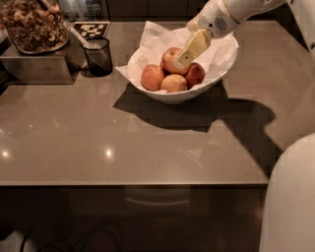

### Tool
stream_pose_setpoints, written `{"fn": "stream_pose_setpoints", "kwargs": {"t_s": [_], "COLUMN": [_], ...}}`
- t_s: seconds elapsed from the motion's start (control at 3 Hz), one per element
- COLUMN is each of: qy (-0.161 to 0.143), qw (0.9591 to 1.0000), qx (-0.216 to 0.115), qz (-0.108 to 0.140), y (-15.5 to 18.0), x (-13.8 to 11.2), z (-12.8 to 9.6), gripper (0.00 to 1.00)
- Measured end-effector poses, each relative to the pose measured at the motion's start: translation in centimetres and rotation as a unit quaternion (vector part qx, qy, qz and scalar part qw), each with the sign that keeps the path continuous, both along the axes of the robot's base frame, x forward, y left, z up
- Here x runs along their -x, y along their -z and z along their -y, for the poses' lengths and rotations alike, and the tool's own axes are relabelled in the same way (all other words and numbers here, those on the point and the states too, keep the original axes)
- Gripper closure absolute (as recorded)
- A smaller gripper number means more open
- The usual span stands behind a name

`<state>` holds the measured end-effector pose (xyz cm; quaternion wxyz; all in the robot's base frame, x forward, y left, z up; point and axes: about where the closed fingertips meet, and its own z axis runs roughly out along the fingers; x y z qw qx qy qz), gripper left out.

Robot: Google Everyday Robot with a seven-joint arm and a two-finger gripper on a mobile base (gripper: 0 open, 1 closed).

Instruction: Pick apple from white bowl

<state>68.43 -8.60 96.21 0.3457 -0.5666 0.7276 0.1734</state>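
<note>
Directly beneath the pincer [182, 59] lies the apple [169, 57], red-orange with a pale blush, sitting highest in the white bowl [214, 80]. The pincer slants down from the upper right, its yellowish tip lying over the apple's right side; whether it is touching the fruit cannot be told, nor whether it is released or clenched. Behind and above the pincer, the white arm [231, 12] runs off the top right of the view.

Three more apples crowd around the task's one: a reddish apple [152, 77] below and left of the pincer, a pale yellow apple [173, 83] just below it, and a dark red apple [196, 75] just to the lower right. All rest on crumpled white paper [153, 40] that lines the bowl and rises over its rim to the left of the pincer.

Well to the left of the pincer, a small dark cup [98, 56] stands on the brown counter [123, 142], apart from the bowl. Farther left still, a clear container of brown snack pieces [32, 25] sits on a metal box [34, 68], and a black-and-white checkered tag [91, 29] lies behind the cup. The bowl's shadow falls on the counter below and to the right of the pincer.
</note>
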Motion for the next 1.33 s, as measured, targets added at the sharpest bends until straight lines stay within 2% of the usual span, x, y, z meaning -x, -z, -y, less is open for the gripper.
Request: {"fn": "stream_pose_setpoints", "kwargs": {"t_s": [1.33], "qy": [0.013], "qw": [0.9994], "qx": [-0.012], "qz": [-0.030], "y": [4.3], "x": [-1.3], "z": [-0.2], "gripper": [0.04]}}
